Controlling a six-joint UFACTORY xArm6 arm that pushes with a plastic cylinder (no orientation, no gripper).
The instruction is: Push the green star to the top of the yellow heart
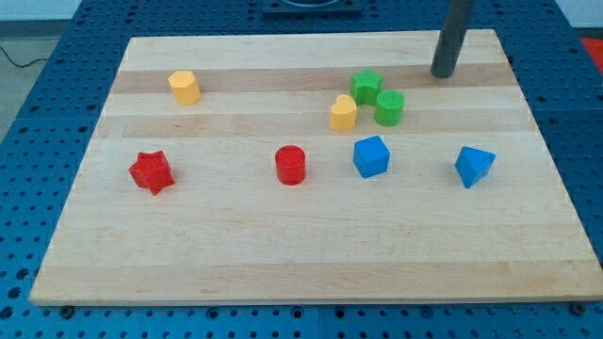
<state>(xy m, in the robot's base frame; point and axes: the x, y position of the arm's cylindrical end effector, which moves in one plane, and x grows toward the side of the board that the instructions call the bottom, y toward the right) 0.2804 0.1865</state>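
Note:
The green star (366, 86) sits on the wooden board, just above and to the right of the yellow heart (344, 112), nearly touching it. A green cylinder (389, 107) stands right of the heart and below the star. My tip (442, 73) rests on the board to the right of the star, a block's width or more away from it, near the view's top right.
A yellow hexagonal block (185, 87) is at the upper left. A red star (151, 171) and a red cylinder (291, 165) lie lower left and centre. A blue cube (371, 156) and a blue wedge-like block (474, 166) lie lower right. The board's far edge (311, 40) is near my tip.

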